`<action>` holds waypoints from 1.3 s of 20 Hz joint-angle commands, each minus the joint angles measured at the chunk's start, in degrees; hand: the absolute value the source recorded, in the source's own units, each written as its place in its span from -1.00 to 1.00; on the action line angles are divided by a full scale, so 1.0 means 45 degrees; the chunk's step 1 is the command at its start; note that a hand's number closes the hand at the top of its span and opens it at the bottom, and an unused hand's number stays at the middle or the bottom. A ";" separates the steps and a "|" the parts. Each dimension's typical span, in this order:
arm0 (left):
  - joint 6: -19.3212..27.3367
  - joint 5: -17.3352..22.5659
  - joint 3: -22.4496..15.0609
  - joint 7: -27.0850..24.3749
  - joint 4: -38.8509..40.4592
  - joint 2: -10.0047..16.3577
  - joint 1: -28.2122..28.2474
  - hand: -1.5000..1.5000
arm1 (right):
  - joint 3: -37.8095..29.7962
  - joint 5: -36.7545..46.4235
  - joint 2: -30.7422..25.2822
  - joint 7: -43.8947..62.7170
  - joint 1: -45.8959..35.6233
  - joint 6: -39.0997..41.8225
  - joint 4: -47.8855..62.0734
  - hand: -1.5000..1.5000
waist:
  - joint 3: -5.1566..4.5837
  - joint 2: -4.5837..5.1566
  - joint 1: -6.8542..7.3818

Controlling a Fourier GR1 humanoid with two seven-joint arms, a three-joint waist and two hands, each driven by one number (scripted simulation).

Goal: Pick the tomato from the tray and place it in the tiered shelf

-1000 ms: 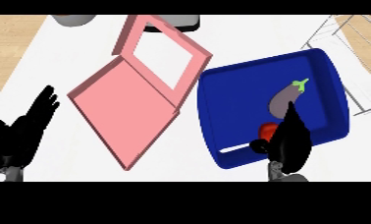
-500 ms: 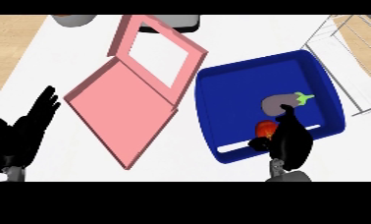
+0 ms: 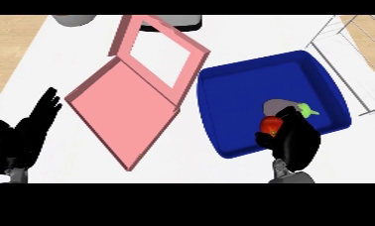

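The white counter (image 3: 205, 168) fills most of the head view, with strips of wooden floor showing at its far left and far right.

On it, left of centre, lies a pink box (image 3: 121, 108), opened flat and turned like a diamond. Its lid (image 3: 189, 74) is folded back toward the far side and has a square window through which the counter shows.

Just beside the box, to the right, sits a blue tray (image 3: 253, 79) with raised walls, also turned at an angle. One of its corners nearly touches the box.

A wire shelf (image 3: 344, 36) stands at the far right, past the tray's far corner. Only part of its frame is in view.

The left hand (image 3: 29, 131) rests at the lower left edge, fingers straight and pointing up, well apart from the box.

The right hand (image 3: 293, 141) comes in from the lower edge and lies over the tray's near right part. Its fingers and thumb are curled round the tomato.

An eggplant (image 3: 280, 106) lies in the tray just beyond the right hand, its green stem toward the right wall.

The tomato (image 3: 270, 125) is red and partly hidden. It is still in the tray, held in the right hand and touching or nearly touching the eggplant.

A grey pot (image 3: 73, 19) and a dark object (image 3: 179, 22) are cut off at the far edge.
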 commanded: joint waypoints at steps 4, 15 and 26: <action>-0.0487 0.0044 0.0007 -0.0147 0.0271 0.0091 -0.0326 0.00 | -0.4176 -0.3083 -0.1523 0.0244 -0.5255 0.4304 0.2263 1.00 | 0.0047 0.0251 0.0488; -0.0316 -0.0172 0.0370 0.0261 -0.0212 0.0000 -0.0001 0.00 | -0.5330 -0.3221 -0.1639 0.1870 -0.9608 0.4075 0.2575 1.00 | 0.0048 0.0027 0.0075; -0.0240 -0.0457 0.0535 0.0817 0.0089 -0.0292 -0.0540 0.00 | -0.5774 -0.2447 -0.2381 0.2617 -1.1255 0.6021 -0.0514 1.00 | 0.0047 0.0034 -0.0016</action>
